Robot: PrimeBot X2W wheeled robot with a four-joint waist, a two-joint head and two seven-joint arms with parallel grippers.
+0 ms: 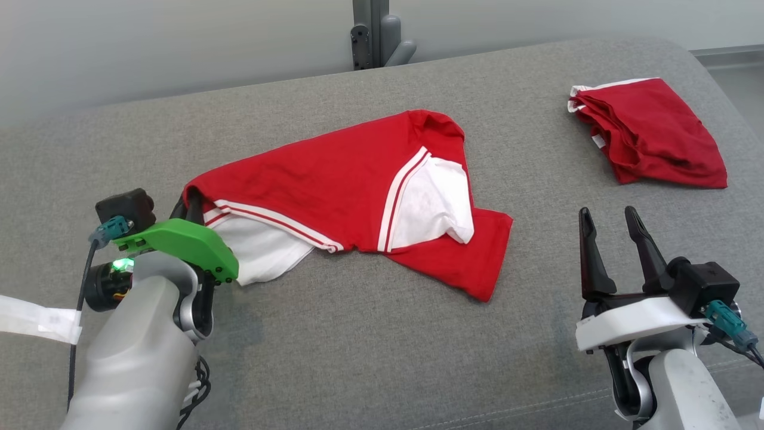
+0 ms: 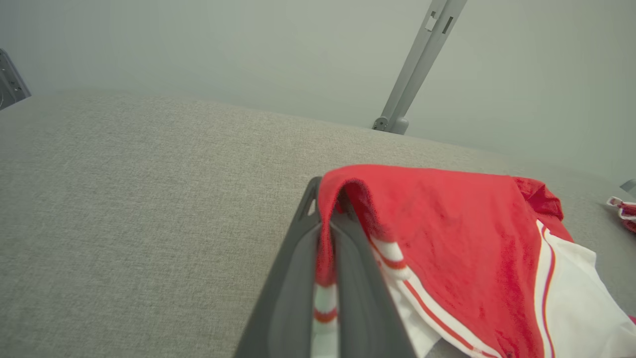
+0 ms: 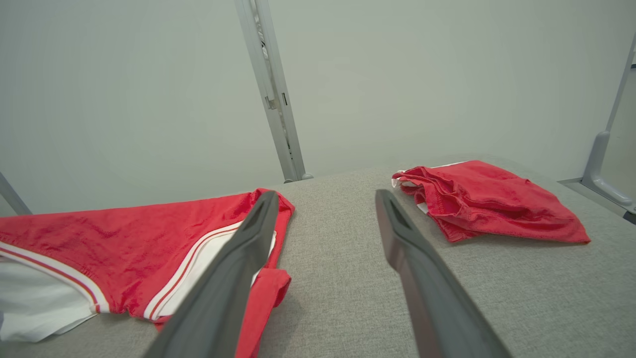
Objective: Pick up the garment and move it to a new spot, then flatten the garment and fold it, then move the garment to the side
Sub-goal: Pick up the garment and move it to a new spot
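Note:
A red garment point(image 1: 346, 179) with white panels and white stripes lies half spread across the middle of the grey padded surface point(image 1: 370, 358). My left gripper point(image 1: 192, 206) is shut on its left corner, lifting that edge slightly; the left wrist view shows the red cloth point(image 2: 447, 238) pinched between the dark fingers point(image 2: 293, 278), with my left gripper point(image 2: 325, 209) shut at their tips. My right gripper point(image 1: 609, 218) stands open at the lower right, a little to the right of the garment's bottom red flap and apart from it. In the right wrist view the garment point(image 3: 124, 243) lies left of the right gripper point(image 3: 325, 199).
A second red garment point(image 1: 650, 131), folded, lies at the far right of the surface, also seen as a folded red pile point(image 3: 487, 204). A grey metal post point(image 1: 376, 33) stands behind the far edge. The surface's rounded right edge is near the folded pile.

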